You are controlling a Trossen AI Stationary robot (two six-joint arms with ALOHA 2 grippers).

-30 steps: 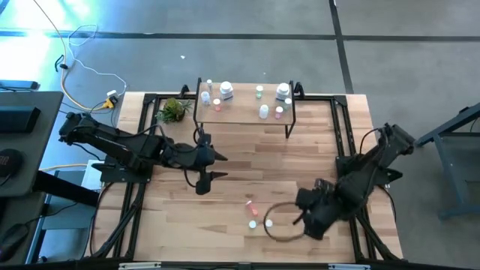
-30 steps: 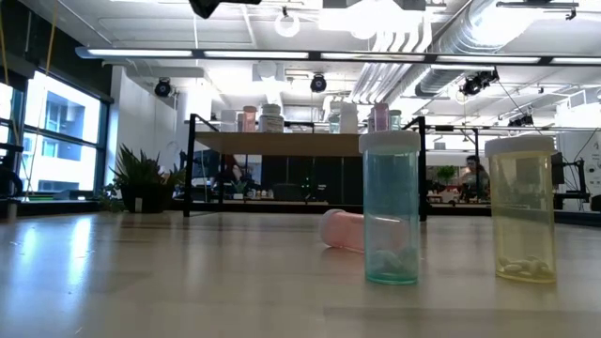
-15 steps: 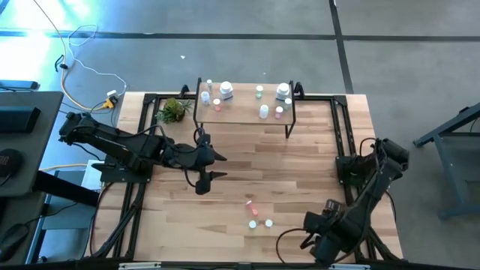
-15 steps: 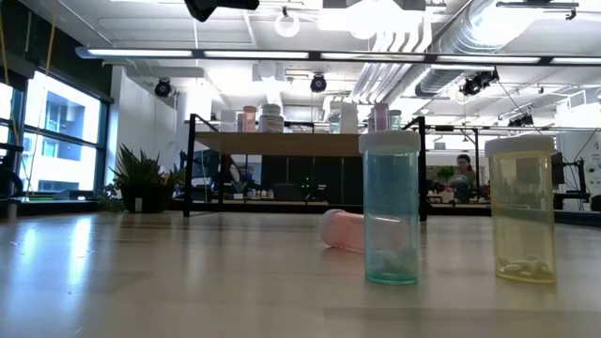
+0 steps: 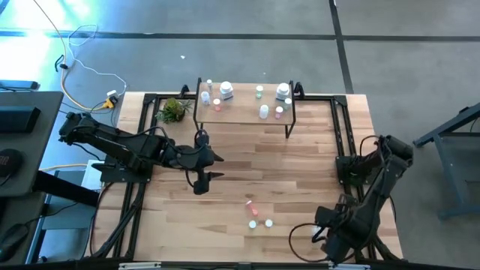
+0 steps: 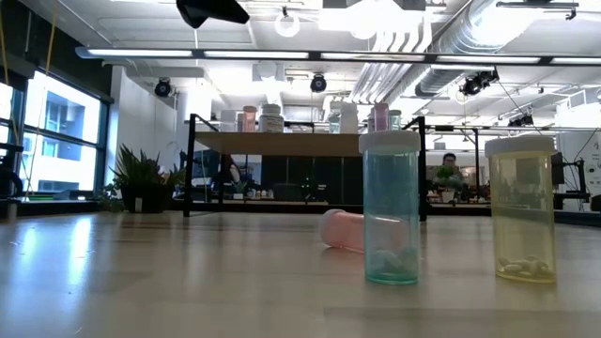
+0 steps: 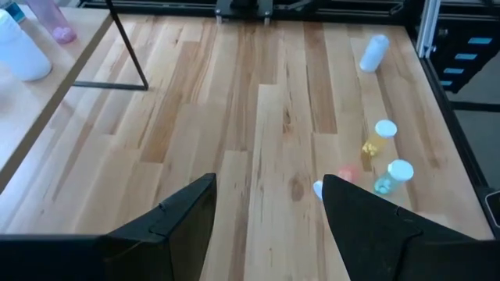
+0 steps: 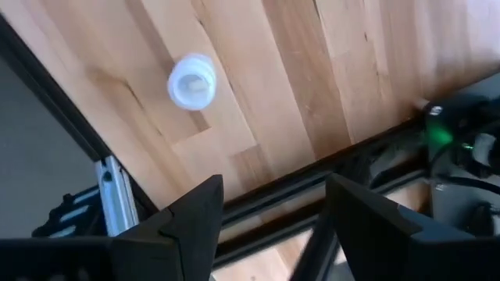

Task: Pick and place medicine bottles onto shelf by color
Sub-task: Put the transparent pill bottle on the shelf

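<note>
left gripper hung over the middle of the table, a little to the left, fingers spread apart and holding nothing. right gripper sat low at the table's near right corner, beside the frame rail; fingers stood apart, empty, with one white-capped bottle seen from above on the boards just ahead of it. three more medicine bottles were off the shelf, grouped on the near part of the table: a pink bottle lying on its side, a teal bottle and a yellow bottle upright just beside each other, both white-capped, small pills in the bottoms. shelf stood at the far edge of the table, carrying a cluster of bottles toward each end, white, pink and green mixed. potted plant just left of the shelf. a person sat far back in the room beyond the table.
</note>
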